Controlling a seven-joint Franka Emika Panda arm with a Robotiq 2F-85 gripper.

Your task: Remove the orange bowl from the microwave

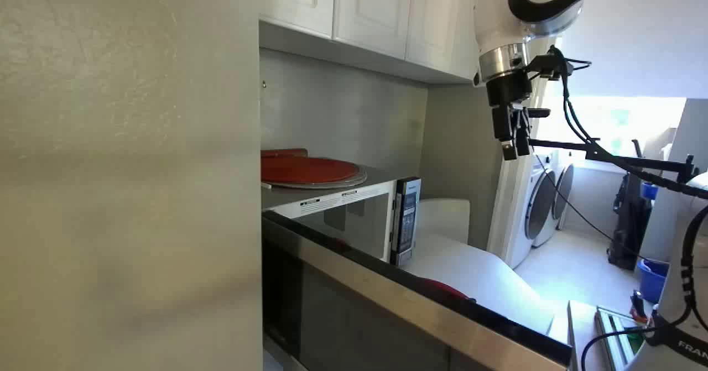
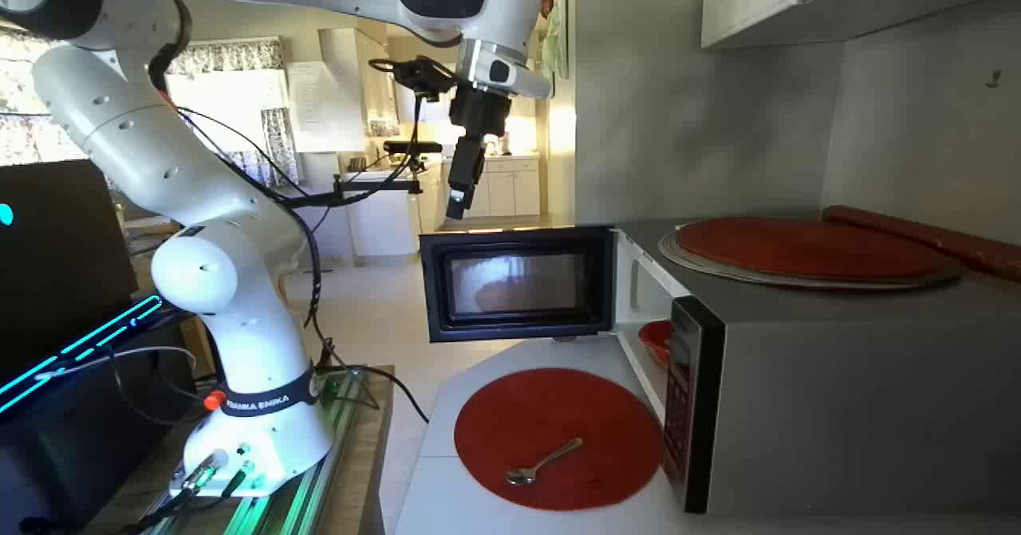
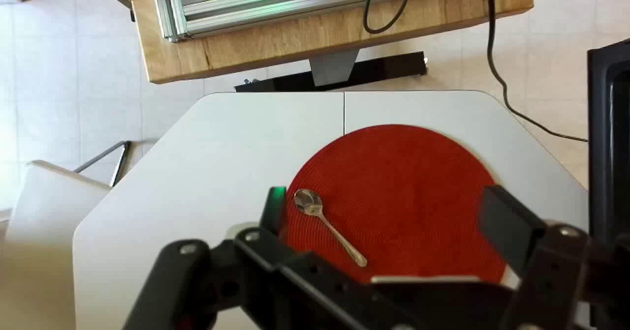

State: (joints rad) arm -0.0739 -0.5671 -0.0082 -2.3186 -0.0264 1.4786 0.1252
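The orange bowl (image 2: 656, 340) sits inside the microwave (image 2: 837, 407). Only part of it shows in an exterior view, behind the button panel (image 2: 694, 399). The microwave also shows in an exterior view (image 1: 359, 214), where its swung-open door hides most of the cavity. The microwave door (image 2: 518, 280) stands wide open. My gripper (image 3: 389, 212) is open, with nothing between its fingers. It points down high over the white table, apart from the bowl and outside the microwave. It hangs above door height in both exterior views (image 1: 515, 152) (image 2: 456, 208). The bowl is out of the wrist view.
A round red mat (image 2: 566, 407) with a spoon (image 2: 542, 463) lies on the white table (image 3: 236, 138) before the microwave. A flat red-orange mat (image 2: 806, 248) lies on top of the microwave. White cabinets (image 1: 370, 11) hang above. A wall (image 1: 130, 172) stands beside the microwave.
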